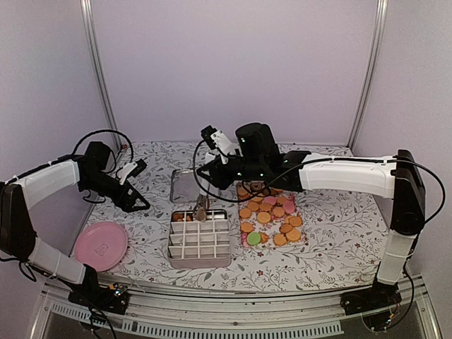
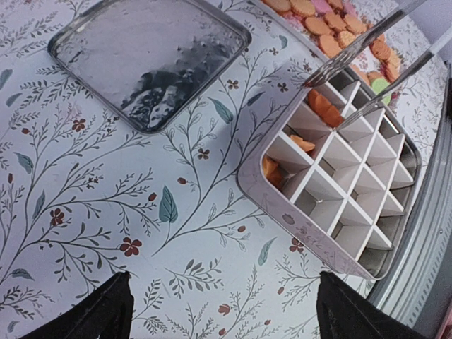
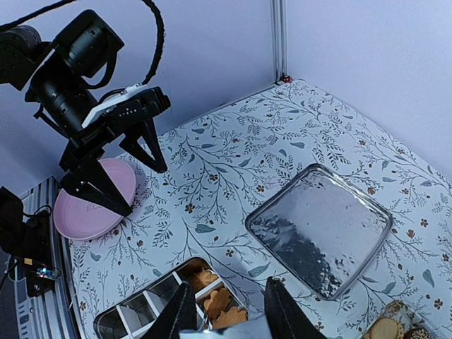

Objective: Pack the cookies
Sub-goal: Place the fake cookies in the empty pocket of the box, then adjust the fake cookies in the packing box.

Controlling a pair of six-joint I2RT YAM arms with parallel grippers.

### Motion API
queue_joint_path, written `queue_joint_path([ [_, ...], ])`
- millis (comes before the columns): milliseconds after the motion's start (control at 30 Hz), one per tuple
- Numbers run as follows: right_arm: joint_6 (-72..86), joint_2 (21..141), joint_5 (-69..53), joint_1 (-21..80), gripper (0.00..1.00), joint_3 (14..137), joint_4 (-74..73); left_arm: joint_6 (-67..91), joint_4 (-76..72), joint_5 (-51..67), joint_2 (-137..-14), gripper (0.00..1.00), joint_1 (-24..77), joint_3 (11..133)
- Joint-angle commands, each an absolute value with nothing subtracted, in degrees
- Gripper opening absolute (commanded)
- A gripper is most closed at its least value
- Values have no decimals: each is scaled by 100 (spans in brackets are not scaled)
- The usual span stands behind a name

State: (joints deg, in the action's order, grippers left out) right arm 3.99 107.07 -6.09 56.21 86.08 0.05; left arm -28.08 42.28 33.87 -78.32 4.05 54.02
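- The pink plate [image 1: 101,245] sits bare at the left edge of the counter [image 1: 325,244], and no part of the packing involves it.
- The left fingers [image 1: 136,197] hang spread wide above the counter, left of the box, holding nothing.
- A shiny lid [image 1: 185,185] lies flat behind the box, so closing is not yet done.
- The divided box [image 1: 200,244] has orange cookies [image 2: 305,143] only in a few compartments at its far left corner. Every other compartment shows white and empty.
- The right fingers [image 1: 203,210] hold metal tongs that reach down into that far row, part way apart. I cannot tell whether a cookie is pinched between the tips.
- Just right of the box lies the loose pile [image 1: 272,212]: many orange discs, a few pink, some dark, one green.
- By my judgement the packing has barely begun, and nearly all the cookies are still outside the box.
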Motion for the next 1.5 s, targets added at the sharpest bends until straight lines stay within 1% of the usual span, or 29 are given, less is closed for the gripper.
queue_joint_path([
  [0,372,10579,-608,5642,34,8695,237,-2870,4217,3473,-7815,90,345,5423],
  [200,314,10338,-382,5600,34,8667,228,-2880,4219,3476,-7815,90,349,5432],
  [500,299,9896,-392,5402,34,8382,202,-2859,4219,3502,-7838,91,347,5464],
  [833,465,9978,-515,5535,34,8333,369,-2859,4244,3481,-7873,90,346,5502],
  [1033,413,10216,-70,5908,33,8627,348,-2874,4245,3455,-7874,90,348,5493],
  [1367,401,10968,1564,6459,31,9435,-116,-2896,4251,3424,-7843,90,352,5460],
  [1467,434,11131,1913,6531,28,9609,-229,-2910,4258,3414,-7823,90,347,5454],
])
